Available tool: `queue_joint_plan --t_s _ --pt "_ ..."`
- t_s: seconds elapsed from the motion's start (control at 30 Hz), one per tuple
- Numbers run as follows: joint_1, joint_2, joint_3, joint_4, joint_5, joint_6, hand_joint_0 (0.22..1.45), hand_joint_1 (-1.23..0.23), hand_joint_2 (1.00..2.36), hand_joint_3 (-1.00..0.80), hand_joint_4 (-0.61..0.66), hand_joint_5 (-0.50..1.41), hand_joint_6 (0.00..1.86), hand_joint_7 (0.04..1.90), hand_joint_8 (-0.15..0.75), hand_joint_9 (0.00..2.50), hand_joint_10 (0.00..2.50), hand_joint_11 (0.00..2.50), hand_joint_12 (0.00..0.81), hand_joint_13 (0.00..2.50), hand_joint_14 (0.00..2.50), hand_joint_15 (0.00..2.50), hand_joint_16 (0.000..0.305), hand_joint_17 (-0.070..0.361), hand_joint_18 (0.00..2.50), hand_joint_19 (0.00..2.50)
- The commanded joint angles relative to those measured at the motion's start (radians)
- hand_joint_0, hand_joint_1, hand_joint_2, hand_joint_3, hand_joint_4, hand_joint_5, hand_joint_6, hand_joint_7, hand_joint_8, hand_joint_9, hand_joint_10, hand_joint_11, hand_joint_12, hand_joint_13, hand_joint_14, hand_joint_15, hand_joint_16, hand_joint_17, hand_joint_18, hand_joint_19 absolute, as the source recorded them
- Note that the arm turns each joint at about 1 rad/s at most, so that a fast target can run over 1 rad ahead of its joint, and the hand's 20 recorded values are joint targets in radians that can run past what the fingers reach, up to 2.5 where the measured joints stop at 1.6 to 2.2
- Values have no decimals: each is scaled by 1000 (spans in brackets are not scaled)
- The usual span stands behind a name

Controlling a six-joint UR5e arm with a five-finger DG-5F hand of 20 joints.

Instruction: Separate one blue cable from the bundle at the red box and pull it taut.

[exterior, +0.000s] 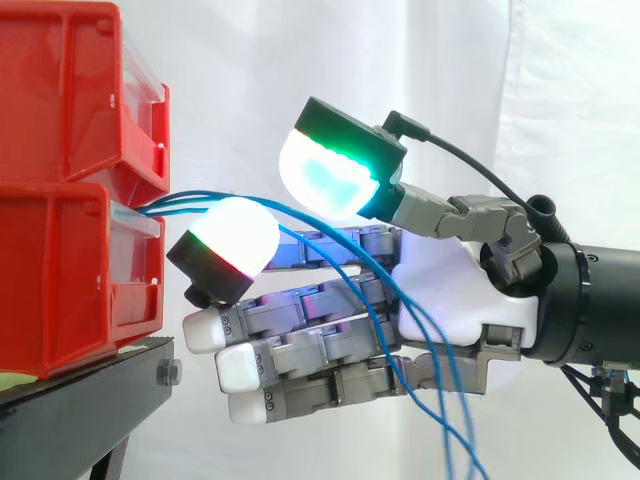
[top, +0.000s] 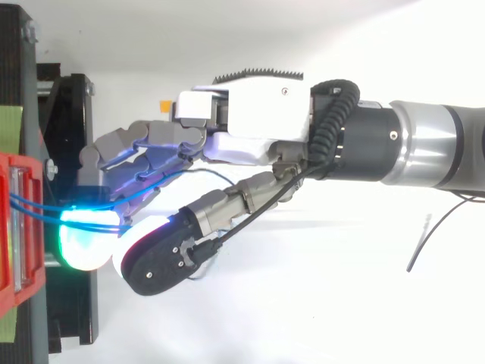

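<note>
Cables (exterior: 190, 200) running rightward from bin (exterior: 70, 270) front edge, then drooping across unclenched hand (exterior: 445, 290), pads (exterior: 330, 170) apart, lower ends cut off.

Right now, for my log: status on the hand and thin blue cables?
Hand open, glowing pads apart. Thin blue cables drape slack across its fingers, none taut. Red plastic bins close ahead.

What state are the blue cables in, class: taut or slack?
Slack: the blue cables leave the red box in curves, pass across the robot hand and droop down below it.
</note>
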Motion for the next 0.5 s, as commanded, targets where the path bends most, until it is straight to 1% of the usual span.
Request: queue_joint_plan --t_s 0.0,0.03,0.07,0.13,0.27,0.37,0.43,0.47 --pt "-4 1 -1 0 3 -1 604 -620 1008 -411 162 -164 600 989 287 622 14 503 346 730 15 384 38 86 503 376" --pt "-4 1 0 0 3 -1 597 -592 1006 -436 163 -164 600 991 288 627 14 510 348 732 15 385 39 87 504 378" --pt "-9 -1 0 5 3 -1 591 -560 1004 -452 164 -163 598 996 289 629 14 510 349 733 15 386 39 87 505 376" --pt "-12 -1 -1 8 3 0 584 -512 1001 -481 166 -162 597 995 288 635 14 510 350 736 16 389 39 87 504 385" --pt "-14 -1 -1 15 4 0 582 -456 1000 -500 166 -159 594 1008 294 647 14 514 354 744 15 398 39 88 506 394" --pt "-15 -1 -1 11 4 0 595 -451 1001 -483 159 -156 596 1010 297 662 15 530 357 756 15 404 39 88 514 395" --pt "-15 -1 -1 11 6 0 628 -500 1010 -387 151 -157 616 985 295 675 17 538 355 763 15 401 39 88 520 392" --pt "-15 -1 -4 14 6 0 634 -512 1011 -366 148 -159 623 977 294 675 15 542 355 764 15 399 39 88 522 387"
